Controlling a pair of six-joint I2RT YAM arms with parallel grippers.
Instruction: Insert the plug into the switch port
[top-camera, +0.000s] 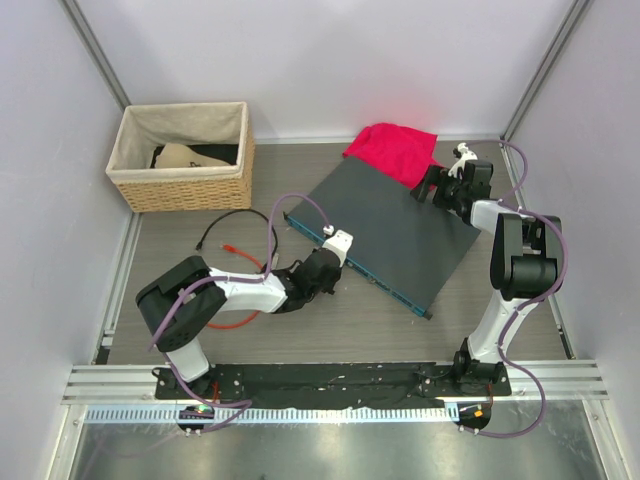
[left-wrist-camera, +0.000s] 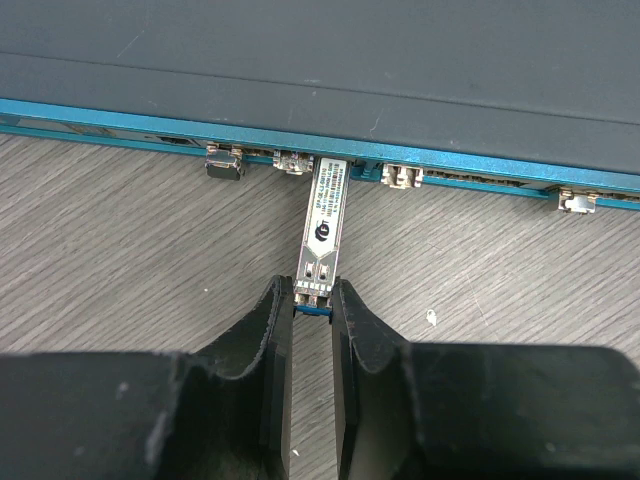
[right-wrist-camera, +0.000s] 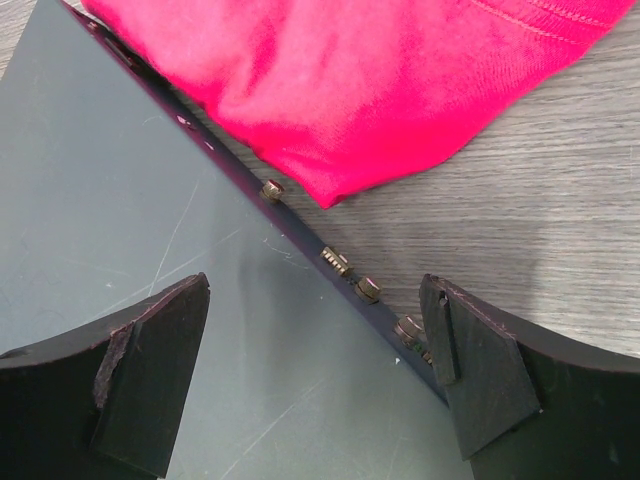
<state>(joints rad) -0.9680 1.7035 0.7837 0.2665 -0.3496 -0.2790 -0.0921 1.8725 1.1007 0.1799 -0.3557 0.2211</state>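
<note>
The switch is a flat dark-grey box with a teal-blue front face that carries a row of small ports. The plug is a slim silver module with a label. Its front end sits in one switch port and its body sticks out over the wood. My left gripper is shut on the plug's rear end, with a finger on each side; it also shows in the top view. My right gripper is open and straddles the box's back edge, holding nothing.
A red cloth lies against the box's back edge, just beyond my right gripper. A woven basket stands at the back left. Loose black and red cables lie on the wood left of the switch. Other ports hold small connectors.
</note>
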